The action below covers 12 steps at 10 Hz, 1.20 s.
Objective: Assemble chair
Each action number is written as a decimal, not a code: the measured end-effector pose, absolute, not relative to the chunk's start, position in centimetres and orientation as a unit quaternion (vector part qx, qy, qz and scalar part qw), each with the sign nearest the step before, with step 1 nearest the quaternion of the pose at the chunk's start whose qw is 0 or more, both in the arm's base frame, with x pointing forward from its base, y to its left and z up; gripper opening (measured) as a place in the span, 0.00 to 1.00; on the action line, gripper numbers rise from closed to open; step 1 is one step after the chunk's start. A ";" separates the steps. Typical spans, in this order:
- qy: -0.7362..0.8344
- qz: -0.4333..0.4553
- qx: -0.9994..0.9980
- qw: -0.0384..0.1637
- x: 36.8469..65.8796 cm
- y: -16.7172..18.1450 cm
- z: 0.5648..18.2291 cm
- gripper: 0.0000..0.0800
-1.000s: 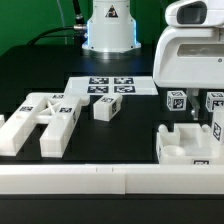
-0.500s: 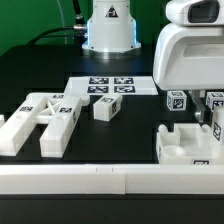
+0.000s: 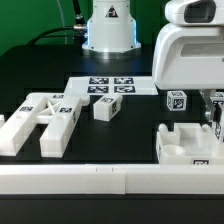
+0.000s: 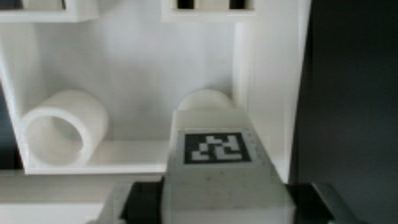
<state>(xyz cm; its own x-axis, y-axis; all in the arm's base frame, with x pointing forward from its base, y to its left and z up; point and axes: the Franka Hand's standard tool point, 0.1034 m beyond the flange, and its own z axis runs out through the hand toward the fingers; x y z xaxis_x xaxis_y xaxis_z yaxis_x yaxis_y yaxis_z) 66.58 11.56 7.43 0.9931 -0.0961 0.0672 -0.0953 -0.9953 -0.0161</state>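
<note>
Markings are black-and-white square tags only: four on the marker board [image 3: 110, 87] and more on the chair parts. Gripper [image 4: 217, 196] has its fingers [image 4: 139, 200] pinching a tagged white leg piece [image 4: 221, 150], held over the seat block [image 3: 185, 146] at the exterior view's right. The block is white and chunky, with two rounded sockets [image 4: 63, 125]. An H-shaped frame [image 3: 45, 120] and a small tagged block [image 3: 103, 108] lie apart on the black table [image 3: 40, 70].

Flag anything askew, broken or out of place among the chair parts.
Nothing stands out. The flat left piece, the small block and the seat block rest on the table apart from one another, none visibly cracked. The marker board lies flat.
</note>
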 end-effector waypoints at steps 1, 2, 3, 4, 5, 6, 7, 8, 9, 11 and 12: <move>0.106 -0.034 -0.994 0.009 66.6 11.6 7.4 0.36; 0.179 -0.033 -0.983 0.012 66.6 11.4 7.4 0.36; 0.249 -0.034 -0.968 0.016 66.6 11.3 7.4 0.36; 0.306 -0.036 -0.951 0.020 66.7 11.2 7.4 0.36; 0.331 -0.035 -0.943 0.021 66.7 11.2 7.4 0.36; 0.388 -0.033 -0.921 0.025 66.7 11.4 7.4 0.36; 0.431 -0.030 -0.901 0.031 66.7 11.5 7.4 0.36; 0.467 -0.027 -0.883 0.034 66.7 11.6 7.4 0.36; 0.527 -0.024 -0.849 0.037 66.7 11.6 7.4 0.36; 0.585 -0.019 -0.810 0.042 66.7 11.7 7.4 0.36; 0.595 -0.018 -0.802 0.043 66.7 11.7 7.4 0.44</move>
<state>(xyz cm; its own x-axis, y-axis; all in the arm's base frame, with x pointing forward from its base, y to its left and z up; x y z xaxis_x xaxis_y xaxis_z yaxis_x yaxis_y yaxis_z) 66.72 11.69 7.41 0.2913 -0.9564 -0.0227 -0.9534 -0.2882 -0.0897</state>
